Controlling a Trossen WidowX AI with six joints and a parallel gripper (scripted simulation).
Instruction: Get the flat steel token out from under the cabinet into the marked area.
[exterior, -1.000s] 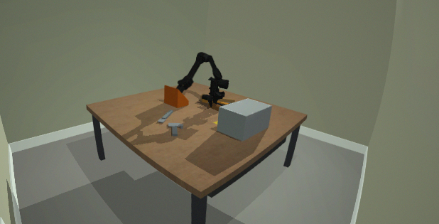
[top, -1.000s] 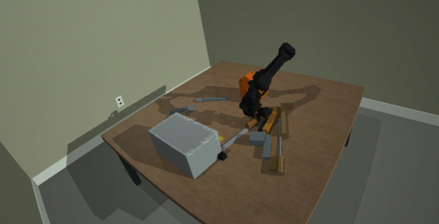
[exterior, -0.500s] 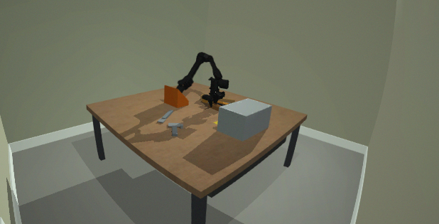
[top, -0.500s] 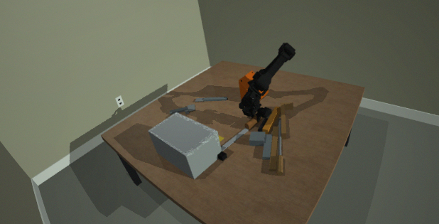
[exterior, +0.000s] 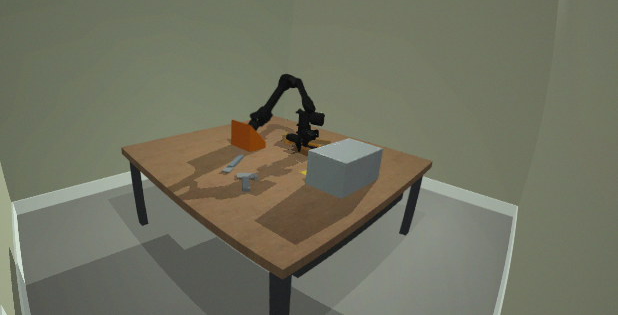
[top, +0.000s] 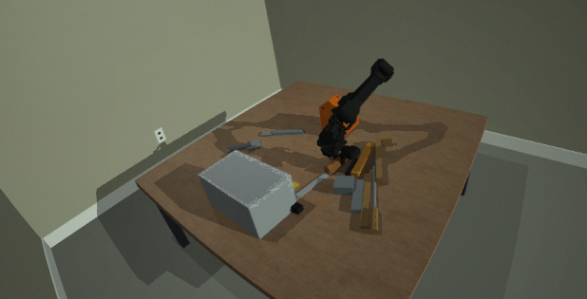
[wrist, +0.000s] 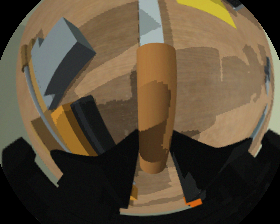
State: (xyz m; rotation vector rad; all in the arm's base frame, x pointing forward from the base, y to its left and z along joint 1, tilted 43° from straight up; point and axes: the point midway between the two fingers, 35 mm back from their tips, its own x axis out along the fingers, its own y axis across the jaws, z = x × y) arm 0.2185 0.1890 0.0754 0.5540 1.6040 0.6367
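Note:
My gripper (top: 343, 160) (exterior: 298, 144) (wrist: 152, 132) is shut on the brown cylindrical handle (top: 332, 167) (wrist: 157, 65) of a tool, low over the table. The tool's flat grey blade (top: 312, 186) (wrist: 150, 30) runs from the handle towards the pale grey cabinet (top: 247, 177) (exterior: 345, 169). Whether the blade's far end touches the cabinet is unclear. A yellow patch (top: 295, 184) (exterior: 303, 172) (wrist: 211, 10) lies beside the cabinet, partly hidden by it in the top and exterior views. The steel token and the vent slots are not visible.
A small black block (top: 296, 208) sits at the cabinet's corner. A grey block (top: 344, 184) (wrist: 63, 52), a flat grey bar (top: 357, 196) and a yellow-brown rack (top: 364, 159) with a thin rod stand beside the tool. Two grey tools (top: 283, 133) (exterior: 246, 181) lie across the table.

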